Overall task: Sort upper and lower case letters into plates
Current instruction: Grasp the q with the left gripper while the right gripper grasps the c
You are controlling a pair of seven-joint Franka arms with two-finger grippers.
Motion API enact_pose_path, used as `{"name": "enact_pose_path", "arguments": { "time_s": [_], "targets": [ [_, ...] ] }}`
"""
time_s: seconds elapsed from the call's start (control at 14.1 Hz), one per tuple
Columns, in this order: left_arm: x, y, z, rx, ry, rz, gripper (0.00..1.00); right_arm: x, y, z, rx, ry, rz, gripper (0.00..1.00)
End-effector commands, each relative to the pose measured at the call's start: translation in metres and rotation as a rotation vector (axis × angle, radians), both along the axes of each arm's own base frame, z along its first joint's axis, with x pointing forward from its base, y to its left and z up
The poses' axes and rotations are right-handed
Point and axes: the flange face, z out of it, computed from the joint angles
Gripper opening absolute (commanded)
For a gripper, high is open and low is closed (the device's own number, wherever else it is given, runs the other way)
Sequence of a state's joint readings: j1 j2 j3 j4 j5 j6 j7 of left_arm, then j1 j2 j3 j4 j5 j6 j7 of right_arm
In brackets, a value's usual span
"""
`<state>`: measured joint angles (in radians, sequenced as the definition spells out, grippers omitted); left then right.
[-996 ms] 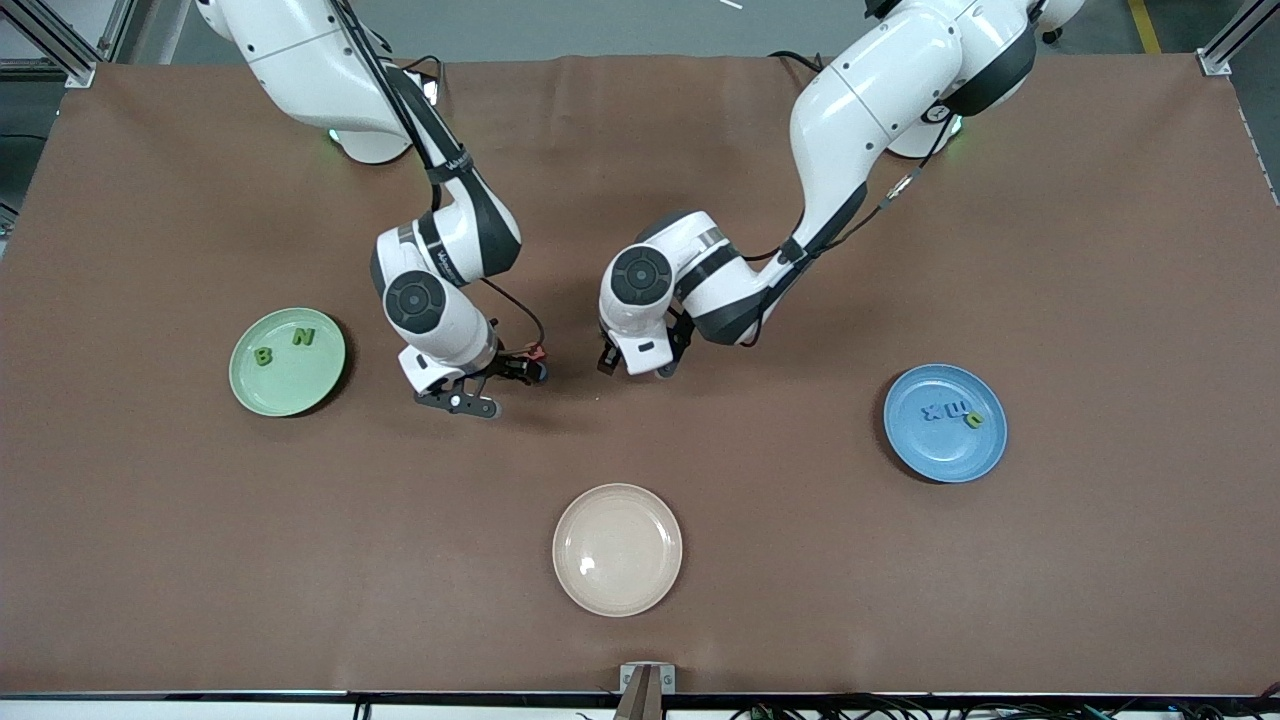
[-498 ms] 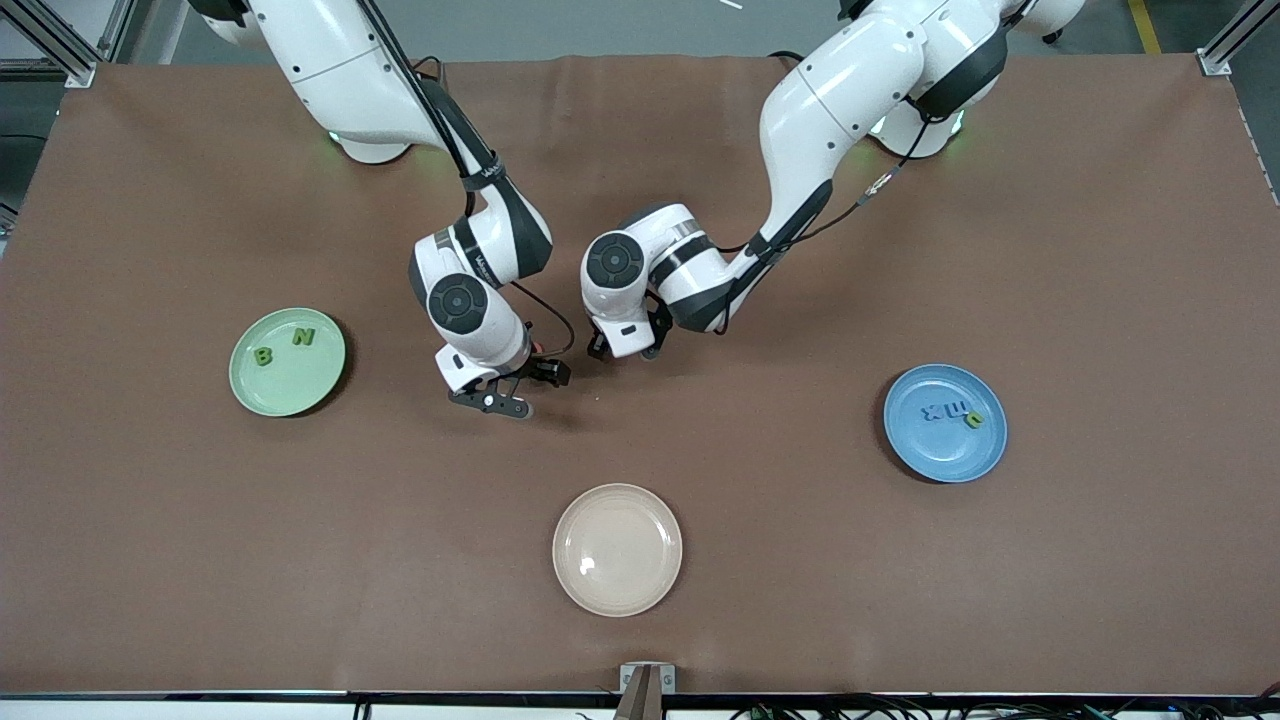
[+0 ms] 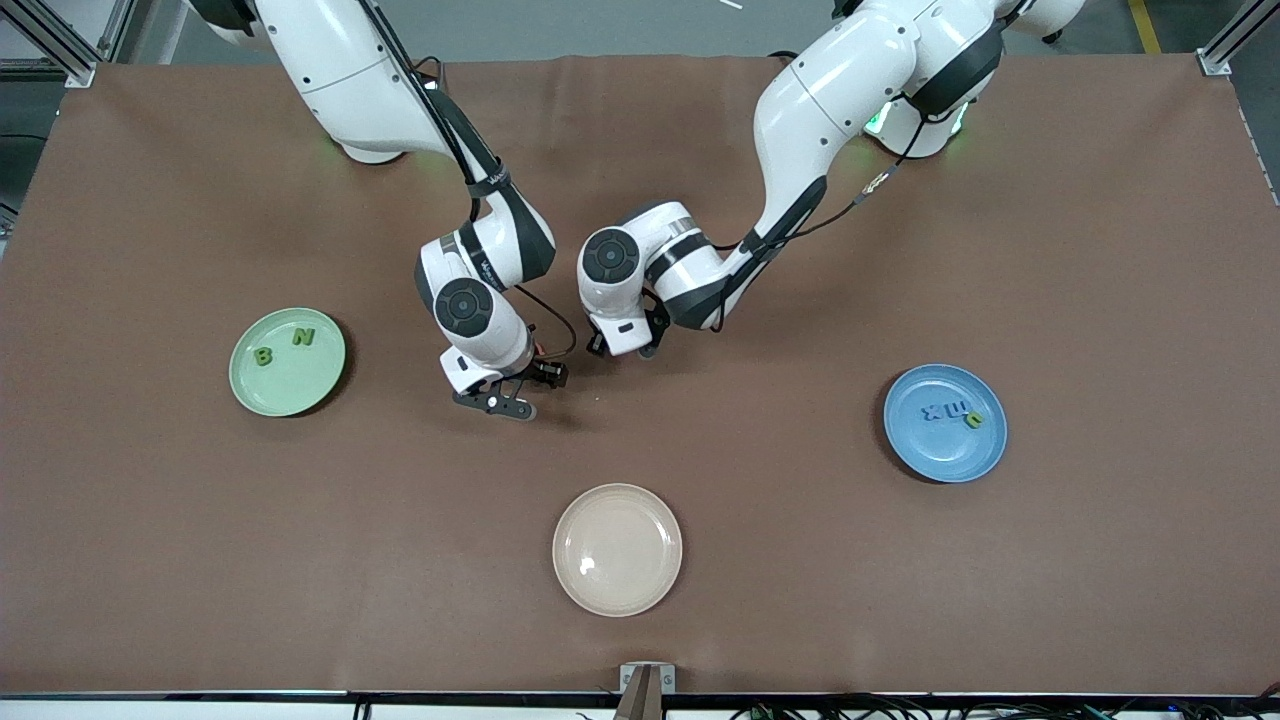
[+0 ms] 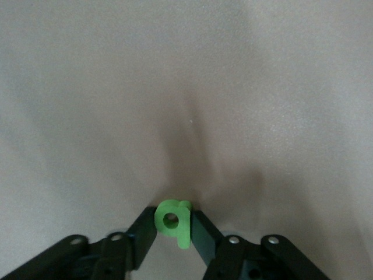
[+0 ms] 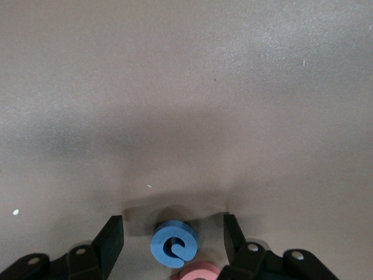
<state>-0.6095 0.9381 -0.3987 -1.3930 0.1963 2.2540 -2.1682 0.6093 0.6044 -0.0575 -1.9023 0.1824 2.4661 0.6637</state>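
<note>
My left gripper is shut on a small green letter, a ring with a stem, low at the brown table mat. In the front view the left gripper sits near the table's middle. Close beside it, toward the right arm's end, my right gripper is down at the mat. My right gripper is open around a blue C-shaped letter, touching neither side. A pink letter lies against the blue one. The mint green plate holds B and N. The blue plate holds three letters.
A cream-beige plate lies nearer the front camera than both grippers. The two hands are close together, a short gap between them. Brown mat stretches between the grippers and each coloured plate.
Both hands drew together at the table's middle. The left gripper closed on the green letter. The right gripper's fingers narrowed around the blue letter.
</note>
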Motion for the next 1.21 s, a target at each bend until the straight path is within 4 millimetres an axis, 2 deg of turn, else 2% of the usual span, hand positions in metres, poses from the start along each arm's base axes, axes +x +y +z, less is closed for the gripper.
{"name": "enact_pose_path", "arguments": {
  "time_s": [0.0, 0.21, 0.43, 0.57, 0.71, 0.85, 1.0, 1.14],
  "targets": [
    [0.008, 0.010, -0.006, 0.007, -0.007, 0.020, 0.12, -0.006, -0.001, -0.005, -0.005, 0.011, -0.017, 0.56],
    [0.026, 0.023, 0.001, 0.022, -0.030, 0.038, 0.02, -0.009, -0.006, -0.009, -0.011, 0.022, -0.012, 0.48],
    [0.051, 0.043, 0.027, 0.046, -0.060, 0.061, 0.02, -0.009, -0.006, -0.009, -0.011, 0.021, -0.011, 0.37],
    [0.072, 0.066, 0.043, 0.104, -0.090, 0.056, 0.01, -0.008, -0.007, -0.008, -0.010, 0.021, -0.014, 0.27],
    [0.092, 0.092, 0.059, 0.142, -0.091, 0.034, 0.01, -0.006, -0.009, -0.007, -0.010, 0.023, -0.017, 0.20],
    [0.112, 0.129, 0.074, 0.185, -0.060, -0.016, 0.01, -0.004, -0.010, 0.000, -0.006, 0.016, -0.016, 0.15],
    [0.126, 0.165, 0.090, 0.196, -0.061, -0.048, 0.01, 0.006, -0.026, 0.018, 0.000, 0.025, -0.023, 0.14],
    [0.132, 0.205, 0.101, 0.208, -0.052, -0.118, 0.01, 0.018, -0.054, 0.044, 0.009, 0.053, 0.019, 0.13]
  ]
}}
